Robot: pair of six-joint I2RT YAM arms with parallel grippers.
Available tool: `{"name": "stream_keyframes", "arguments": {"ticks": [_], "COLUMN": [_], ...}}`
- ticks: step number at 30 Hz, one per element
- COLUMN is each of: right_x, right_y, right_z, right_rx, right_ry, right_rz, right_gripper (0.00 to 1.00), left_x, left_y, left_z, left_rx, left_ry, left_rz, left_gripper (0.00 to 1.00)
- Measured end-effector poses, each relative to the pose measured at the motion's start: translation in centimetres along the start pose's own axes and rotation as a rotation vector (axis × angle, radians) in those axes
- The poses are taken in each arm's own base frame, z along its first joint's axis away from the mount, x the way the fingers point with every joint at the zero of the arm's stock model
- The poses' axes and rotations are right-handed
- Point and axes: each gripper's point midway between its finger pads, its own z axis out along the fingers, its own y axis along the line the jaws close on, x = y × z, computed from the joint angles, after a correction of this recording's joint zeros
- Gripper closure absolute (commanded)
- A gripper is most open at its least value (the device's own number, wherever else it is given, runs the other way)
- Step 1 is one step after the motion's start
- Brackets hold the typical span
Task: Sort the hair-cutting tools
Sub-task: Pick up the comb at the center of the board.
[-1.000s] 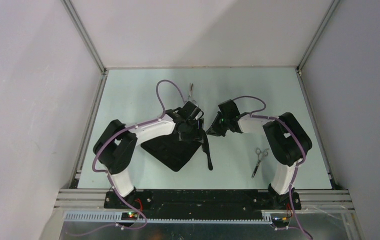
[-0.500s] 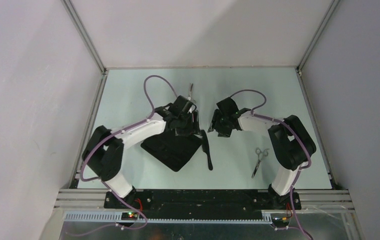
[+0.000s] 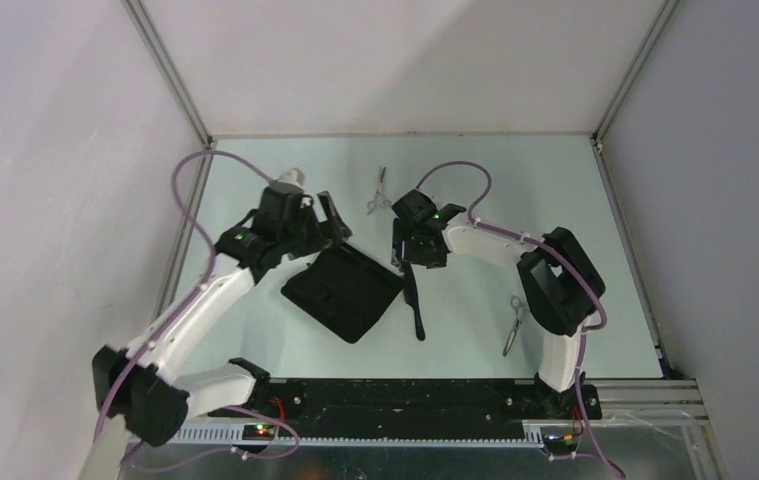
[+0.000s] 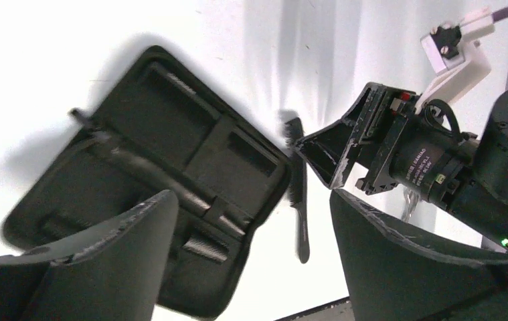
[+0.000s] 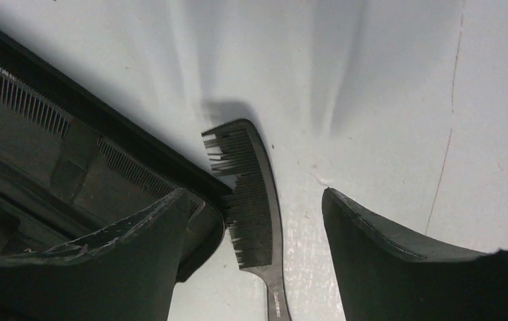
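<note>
An open black case (image 3: 343, 292) lies mid-table, and one black comb (image 4: 160, 179) is tucked under its straps. A second black comb (image 3: 414, 303) lies on the table along the case's right edge. My right gripper (image 3: 407, 256) hangs open just above that comb's toothed end (image 5: 247, 194), with one finger on each side and nothing held. My left gripper (image 3: 332, 218) is open and empty, raised off the case's far-left corner, with the case (image 4: 150, 167) below it. One pair of silver scissors (image 3: 378, 192) lies at the back. Another pair (image 3: 515, 323) lies near the right arm.
The table (image 3: 255, 180) is walled by grey panels with metal rails at its left, right and near edges. The right arm's elbow (image 3: 553, 280) stands close to the near pair of scissors. Purple cables loop above both wrists.
My right gripper has gone from shut to open over the loose comb's far end. My left arm has swung back to the left off the case and opened wider.
</note>
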Motion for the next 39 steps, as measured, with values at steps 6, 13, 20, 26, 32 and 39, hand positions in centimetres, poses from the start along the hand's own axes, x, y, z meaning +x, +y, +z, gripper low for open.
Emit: {"name": "stream_keyframes", "arguments": {"ticks": [6, 13, 20, 26, 32, 39], "right_x": [-0.4, -0.2, 0.7, 0.5, 0.6, 1.0], "right_y": [1.2, 1.5, 1.1, 1.2, 1.2, 0.6], "right_z": [1.1, 2.1, 3.5, 3.8, 3.8, 3.1], "right_rx": [0.056, 0.096, 0.139, 0.15, 0.124, -0.029], "right_ry": [0.019, 0.062, 0.114, 0.127, 0.121, 0.133], "right_rz": [-0.062, -0.099, -0.111, -0.12, -0.125, -0.052], "right_gripper": [0.27, 0.33, 0.4, 0.55, 0.66, 0.68], "left_x": [-2.4, -2.1, -1.2, -1.1, -0.4, 1.3], "left_y": [4.6, 9.5, 11.4, 11.5, 11.1, 9.1], "left_z": [-5.1, -8.4, -9.0, -8.9, -8.3, -6.1], "left_rx": [-0.08, -0.213, -0.28, -0.279, -0.245, -0.116], "left_ry": [-0.156, -0.251, -0.252, -0.248, -0.217, -0.12], "left_rz": [-0.019, 0.033, 0.065, 0.072, 0.081, 0.058], "left_gripper": [0.0, 0.0, 0.0, 0.0, 0.0, 0.01]}}
